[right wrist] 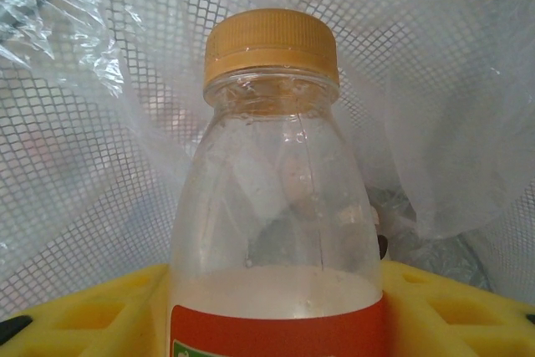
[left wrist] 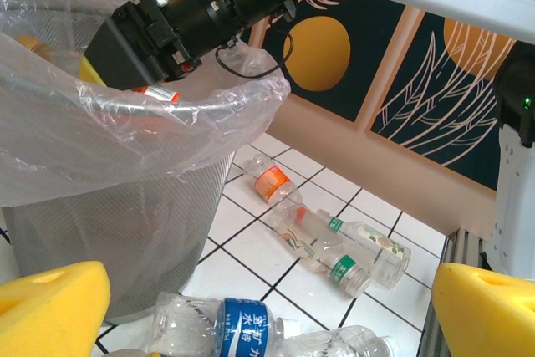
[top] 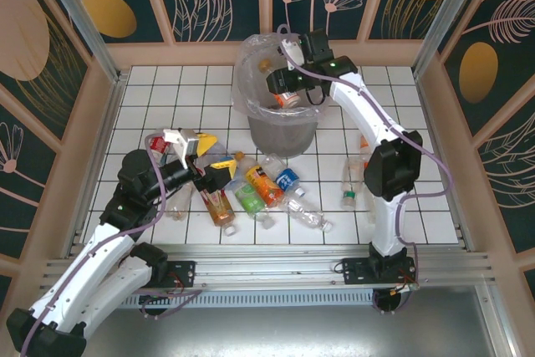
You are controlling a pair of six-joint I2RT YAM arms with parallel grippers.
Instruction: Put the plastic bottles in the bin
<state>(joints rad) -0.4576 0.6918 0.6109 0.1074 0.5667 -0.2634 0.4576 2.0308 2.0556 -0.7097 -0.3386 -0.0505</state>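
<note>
Bottles [top: 264, 186] lie scattered on the white tiled tabletop [top: 426, 206] just in front of the grey bin [top: 284, 135]. The left gripper [top: 211, 156] hovers over them with its jaws wide apart. At the bin's mouth, the right gripper [top: 288, 94] is clamped on an orange-capped bottle [right wrist: 272, 206], whose cap faces the bag-lined mesh wall.

Loose bottles [top: 262, 183] clutter the tiles [top: 167, 94] before the bin [top: 282, 135]; far-left tiles lie open.
</note>
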